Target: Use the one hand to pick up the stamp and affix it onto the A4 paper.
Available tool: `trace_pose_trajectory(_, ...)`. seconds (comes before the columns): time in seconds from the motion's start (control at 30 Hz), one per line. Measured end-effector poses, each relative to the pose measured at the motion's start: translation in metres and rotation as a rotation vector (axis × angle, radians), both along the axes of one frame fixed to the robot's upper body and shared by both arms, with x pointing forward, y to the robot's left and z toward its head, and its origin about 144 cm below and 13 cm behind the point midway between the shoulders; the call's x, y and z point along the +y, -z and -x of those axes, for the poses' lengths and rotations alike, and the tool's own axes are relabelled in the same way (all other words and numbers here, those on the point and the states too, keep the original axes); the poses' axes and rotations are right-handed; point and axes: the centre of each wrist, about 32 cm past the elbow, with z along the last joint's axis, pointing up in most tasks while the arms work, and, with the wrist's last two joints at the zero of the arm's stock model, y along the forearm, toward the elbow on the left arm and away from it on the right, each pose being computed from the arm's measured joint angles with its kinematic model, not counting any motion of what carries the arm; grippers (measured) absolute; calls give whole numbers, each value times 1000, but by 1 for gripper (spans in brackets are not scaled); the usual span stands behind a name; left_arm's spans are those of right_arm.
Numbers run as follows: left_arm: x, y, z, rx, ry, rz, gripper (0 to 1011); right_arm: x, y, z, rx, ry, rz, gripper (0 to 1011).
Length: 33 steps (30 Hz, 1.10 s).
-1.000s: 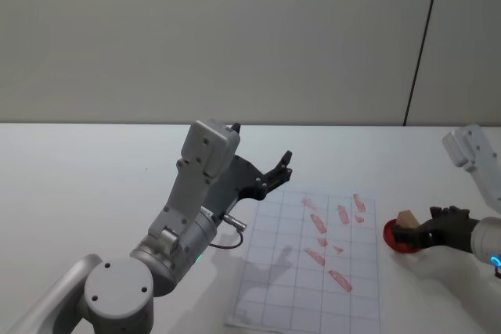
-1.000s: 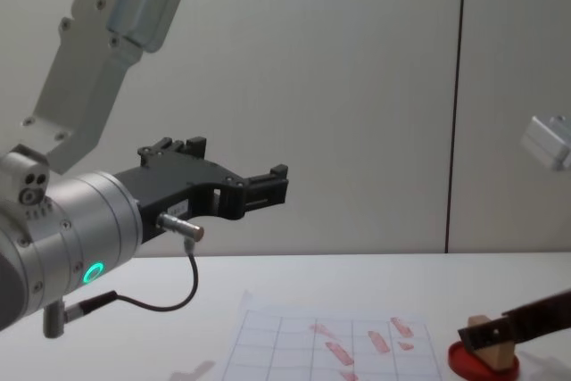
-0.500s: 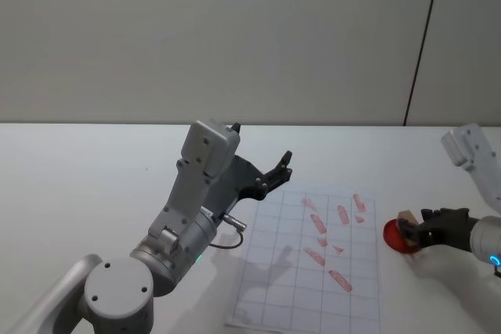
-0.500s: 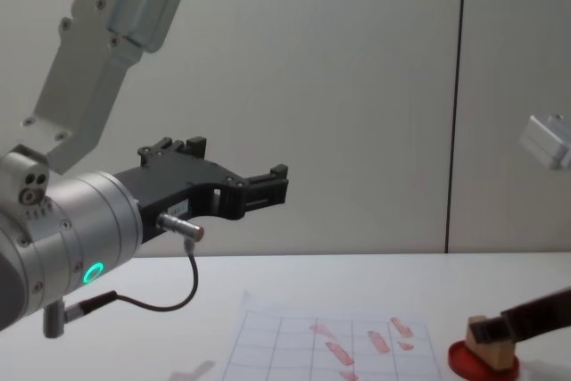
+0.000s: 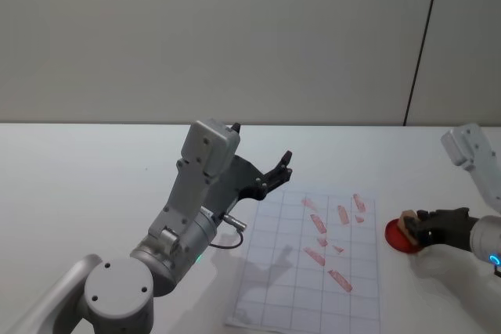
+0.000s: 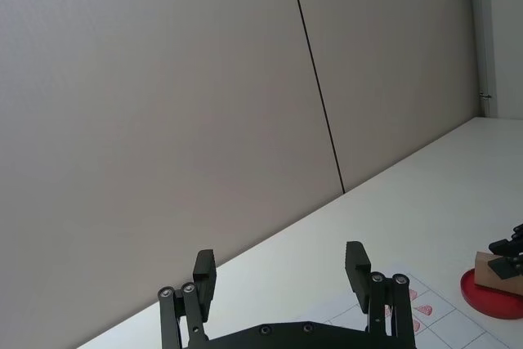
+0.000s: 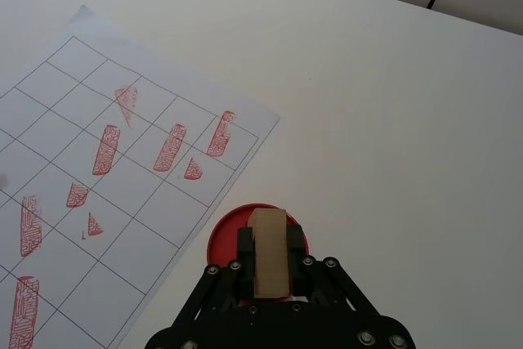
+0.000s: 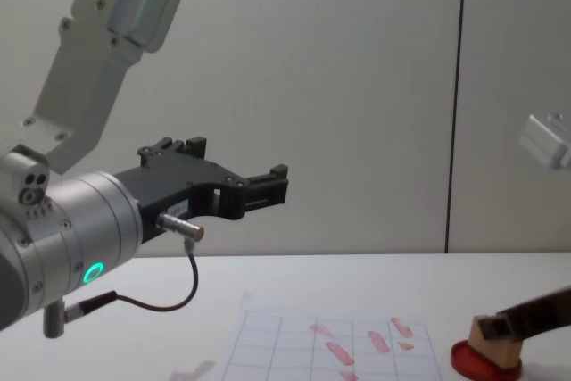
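Pinching the stamp: right gripper has a finger pressed on each long side of the block, which stands upright between the fingertips, top face to the wrist camera. In the chest view its base is at the pad, directly under the fingertips; can't tell if it's touching or just lifted.

Vs 1 s ago: fingertips reach less far across the pad and the gripper has closed on the stamp without moving away. The stamp has moved a touch. The pad has shifted slightly too; the paper hasn't moved.

Paper lies flat on the table just beyond the pad, on the gripper's left, red marks in several grid squares.

Left gripper parked, raised over the paper's far side, fingers spread.
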Motion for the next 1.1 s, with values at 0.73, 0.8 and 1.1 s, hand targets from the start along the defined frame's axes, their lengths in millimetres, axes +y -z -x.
trace_pose_trajectory(0.73, 0, 0, 0, 0, 0, 0, 1002, 0, 0, 0, 1, 0, 1, 223)
trace_pose_trajectory(0.8, 0, 0, 0, 0, 0, 0, 1002, 0, 0, 0, 3, 0, 1, 223)
trace_pose_trajectory(1.1, 0, 0, 0, 0, 0, 0, 1002, 0, 2, 0, 15, 1, 5, 224)
